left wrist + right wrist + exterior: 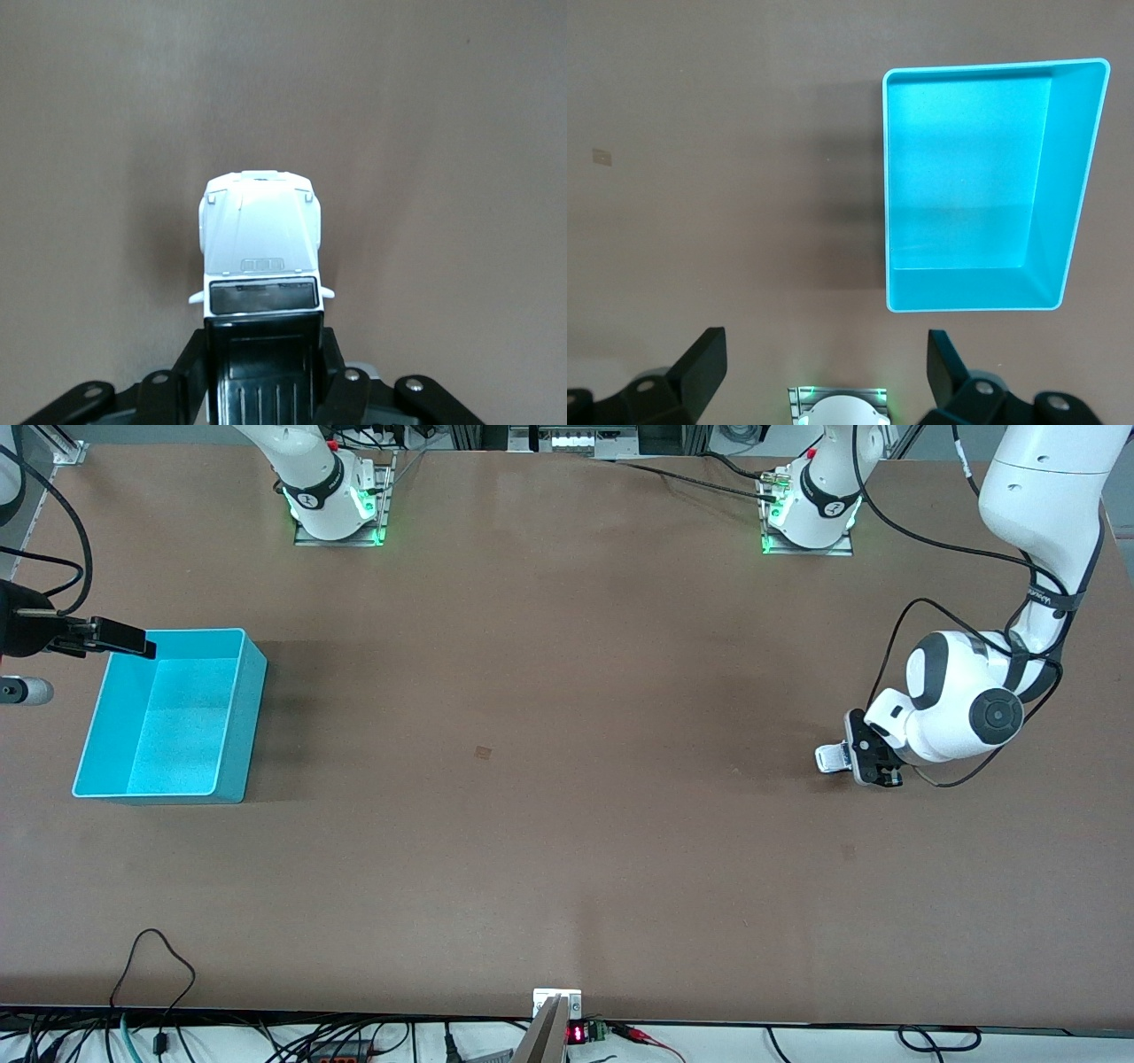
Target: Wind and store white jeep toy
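The white jeep toy point(829, 758) point(261, 239), a small white car with a black roof panel, sits low at the table surface toward the left arm's end. My left gripper point(864, 762) point(263, 359) is shut on its rear half, a black finger point(190, 376) pressed on each side and the bonnet pointing away from the wrist. The turquoise bin point(252, 717) point(1067, 195) stands open with nothing in it at the right arm's end. My right gripper point(133, 640) point(827, 354) hangs open in the air by the bin's corner, with nothing between its fingers.
A small dark mark point(483, 752) lies on the brown tabletop between bin and jeep. Both arm bases point(337, 509) point(811, 514) stand at the table edge farthest from the front camera. Cables point(159, 974) trail along the nearest edge.
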Controlling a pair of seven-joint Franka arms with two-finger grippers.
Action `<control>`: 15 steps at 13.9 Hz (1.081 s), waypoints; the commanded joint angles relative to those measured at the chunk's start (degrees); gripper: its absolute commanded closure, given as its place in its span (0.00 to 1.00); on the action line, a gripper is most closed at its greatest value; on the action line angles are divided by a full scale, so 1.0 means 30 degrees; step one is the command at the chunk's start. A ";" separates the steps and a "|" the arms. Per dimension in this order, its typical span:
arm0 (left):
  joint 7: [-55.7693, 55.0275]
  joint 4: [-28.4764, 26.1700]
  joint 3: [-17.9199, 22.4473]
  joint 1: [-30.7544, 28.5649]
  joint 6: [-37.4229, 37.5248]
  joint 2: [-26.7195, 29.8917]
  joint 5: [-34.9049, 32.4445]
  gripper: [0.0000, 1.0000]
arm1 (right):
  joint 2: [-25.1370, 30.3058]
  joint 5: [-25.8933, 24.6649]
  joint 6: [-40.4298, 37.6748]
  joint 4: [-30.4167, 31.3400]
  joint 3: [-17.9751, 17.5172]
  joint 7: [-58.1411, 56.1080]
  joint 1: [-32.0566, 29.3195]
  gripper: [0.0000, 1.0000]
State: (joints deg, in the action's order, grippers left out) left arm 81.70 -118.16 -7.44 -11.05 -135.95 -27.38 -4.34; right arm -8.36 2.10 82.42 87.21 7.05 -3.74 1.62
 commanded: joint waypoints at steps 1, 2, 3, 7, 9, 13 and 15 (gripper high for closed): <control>0.0418 -0.0222 -0.0128 -0.0565 -0.0094 -0.0129 -0.0456 0.85 | -0.0027 0.0326 -0.0373 -0.0185 -0.0065 -0.0160 -0.0189 0.00; 0.1176 -0.0134 -0.0128 -0.0740 -0.0124 -0.0363 -0.0456 0.86 | -0.0027 0.0326 -0.0374 -0.0185 -0.0065 -0.0160 -0.0189 0.00; 0.1764 -0.0104 -0.0128 -0.0858 -0.0124 -0.0452 -0.0456 0.86 | -0.0027 0.0326 -0.0403 -0.0185 -0.0065 -0.0160 -0.0160 0.00; 0.3203 -0.0104 -0.0128 -0.0888 -0.0910 -0.0570 -0.0485 0.87 | -0.0027 0.0326 -0.0462 -0.0185 -0.0065 -0.0160 -0.0189 0.00; 0.3468 -0.0104 -0.0128 -0.1092 -0.1266 -0.0804 -0.0485 0.87 | -0.0027 0.0326 -0.0462 -0.0185 -0.0065 -0.0160 -0.0189 0.00; 0.3498 -0.0104 -0.0099 -0.1152 -0.1266 -0.0921 -0.0515 0.87 | -0.0027 0.0326 -0.0462 -0.0214 -0.0065 -0.0102 -0.0102 0.00; 0.3498 -0.0104 -0.0099 -0.1239 -0.1266 -0.1039 -0.1008 0.87 | -0.0027 0.0326 -0.0462 -0.0185 -0.0065 -0.0131 -0.0130 0.00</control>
State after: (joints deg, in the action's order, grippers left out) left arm 90.74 -118.38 -7.46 -13.55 -136.25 -27.38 -4.55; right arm -8.39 2.10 81.94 87.21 7.05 -3.74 1.62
